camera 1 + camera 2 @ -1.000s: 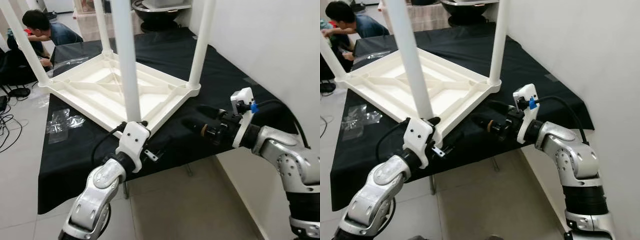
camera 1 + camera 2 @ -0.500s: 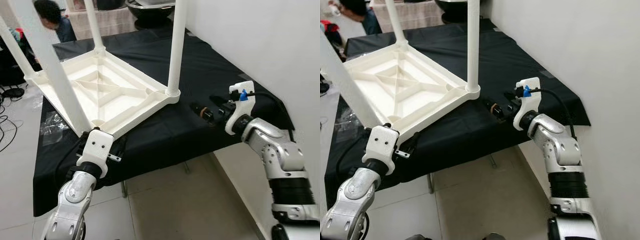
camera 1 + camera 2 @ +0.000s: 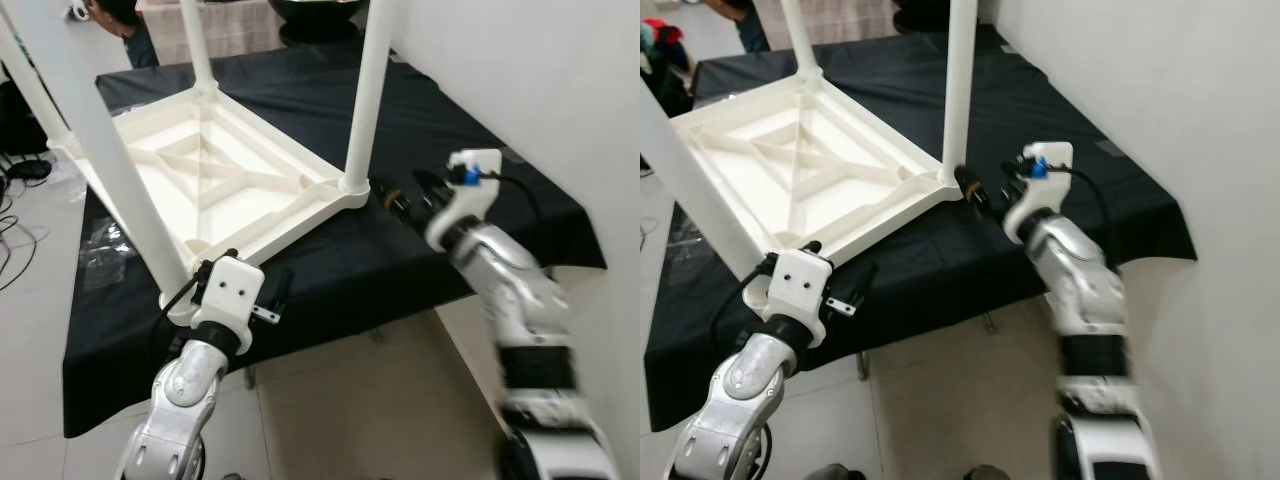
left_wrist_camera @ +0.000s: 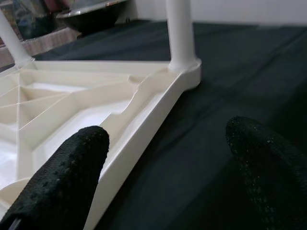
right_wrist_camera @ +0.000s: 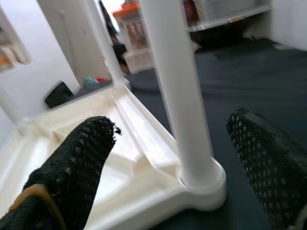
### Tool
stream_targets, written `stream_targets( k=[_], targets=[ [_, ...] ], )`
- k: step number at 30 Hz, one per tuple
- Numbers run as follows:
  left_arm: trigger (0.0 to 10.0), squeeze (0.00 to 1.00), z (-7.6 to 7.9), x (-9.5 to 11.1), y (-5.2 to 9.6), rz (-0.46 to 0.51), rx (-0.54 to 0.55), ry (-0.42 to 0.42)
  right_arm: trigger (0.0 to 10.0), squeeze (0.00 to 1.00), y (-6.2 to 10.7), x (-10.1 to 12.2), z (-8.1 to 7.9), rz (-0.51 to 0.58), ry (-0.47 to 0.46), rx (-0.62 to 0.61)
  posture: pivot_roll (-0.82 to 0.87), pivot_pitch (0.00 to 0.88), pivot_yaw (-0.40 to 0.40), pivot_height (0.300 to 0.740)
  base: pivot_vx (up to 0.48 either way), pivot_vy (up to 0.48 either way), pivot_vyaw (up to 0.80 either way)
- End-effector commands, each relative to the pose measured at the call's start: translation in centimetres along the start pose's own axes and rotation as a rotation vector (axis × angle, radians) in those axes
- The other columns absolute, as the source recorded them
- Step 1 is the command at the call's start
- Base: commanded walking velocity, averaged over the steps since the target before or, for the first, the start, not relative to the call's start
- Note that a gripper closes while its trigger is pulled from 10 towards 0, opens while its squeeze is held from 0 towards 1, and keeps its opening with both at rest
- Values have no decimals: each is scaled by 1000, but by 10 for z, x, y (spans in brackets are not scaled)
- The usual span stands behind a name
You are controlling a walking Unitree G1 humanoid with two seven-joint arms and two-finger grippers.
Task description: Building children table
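A table (image 3: pixel 520 190) draped in black cloth carries the white plastic children's table (image 3: pixel 215 185) — upside down, ribbed underside up, its round legs pointing upward. The right gripper (image 5: pixel 177 158) has its fingers (image 5: pixel 72 167) spread just short of the near right leg (image 3: pixel 365 100), just above its socket. The left gripper (image 4: pixel 163 163) — fingers (image 4: pixel 57 177) spread too — straddles the tabletop's near edge by the front leg (image 3: pixel 90 140).

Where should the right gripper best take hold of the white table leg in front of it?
Probably low on the table leg, just above its socket, coming level from the table's outer corner. The leg is a straight upright tube, and the right gripper already has its jaws open towards it.
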State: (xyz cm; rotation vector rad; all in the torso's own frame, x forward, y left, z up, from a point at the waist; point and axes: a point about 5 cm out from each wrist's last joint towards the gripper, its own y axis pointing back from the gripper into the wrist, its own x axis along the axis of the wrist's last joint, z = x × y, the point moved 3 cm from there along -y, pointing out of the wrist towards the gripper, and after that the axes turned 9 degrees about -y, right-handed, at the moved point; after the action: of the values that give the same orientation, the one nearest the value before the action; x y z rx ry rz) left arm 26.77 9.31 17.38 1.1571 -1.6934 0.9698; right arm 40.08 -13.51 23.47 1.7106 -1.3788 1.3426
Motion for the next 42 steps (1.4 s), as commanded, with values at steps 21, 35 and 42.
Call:
stream_targets(
  k=[21,35,42],
  targets=[
    [10000,0,-12,40,13,59,63,1,10000,0,-54,51,-10,139,43,-74,61,245,-96,740,0,0,0],
    [10000,0,-14,43,14,51,66,1,10000,0,-70,66,-43,173,48,0,60,279,-99,740,0,0,0],
    [10000,0,-17,49,14,57,89,-1,10000,0,-76,65,-50,161,106,-61,67,286,-117,740,0,0,0]
  ],
)
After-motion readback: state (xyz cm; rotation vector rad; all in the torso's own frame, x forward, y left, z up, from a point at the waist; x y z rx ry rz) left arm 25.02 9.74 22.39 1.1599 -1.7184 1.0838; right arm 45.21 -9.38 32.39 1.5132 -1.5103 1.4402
